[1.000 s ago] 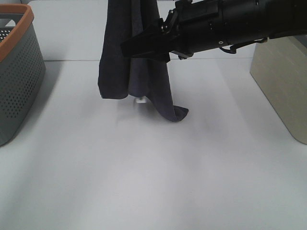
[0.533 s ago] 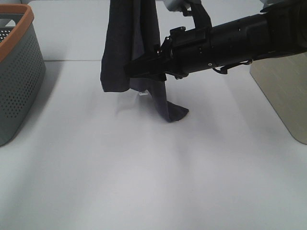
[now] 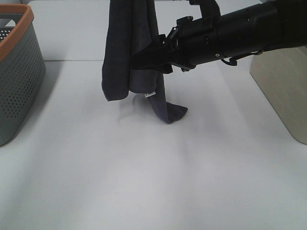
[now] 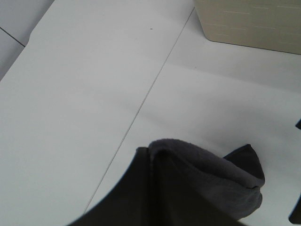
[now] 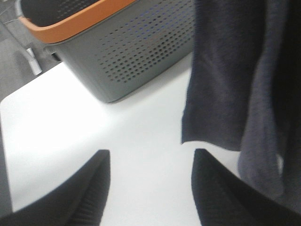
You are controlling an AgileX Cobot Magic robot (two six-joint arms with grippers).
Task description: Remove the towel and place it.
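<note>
A dark grey towel hangs down from above the top of the exterior view. Its lower tip rests folded on the white table. In the left wrist view the towel fills the near part of the picture right below the camera, and my left gripper's fingers are hidden by it. My right gripper reaches in from the right and is open, with its tips at the towel's front. In the right wrist view the gripper stands spread, with the towel just ahead of it.
A grey perforated basket with an orange rim stands at the left edge; it also shows in the right wrist view. A beige box stands at the right edge, seen too in the left wrist view.
My right gripper has dipped lower along the towel and shifted right. The towel has swayed slightly; its tip stays on the table.
</note>
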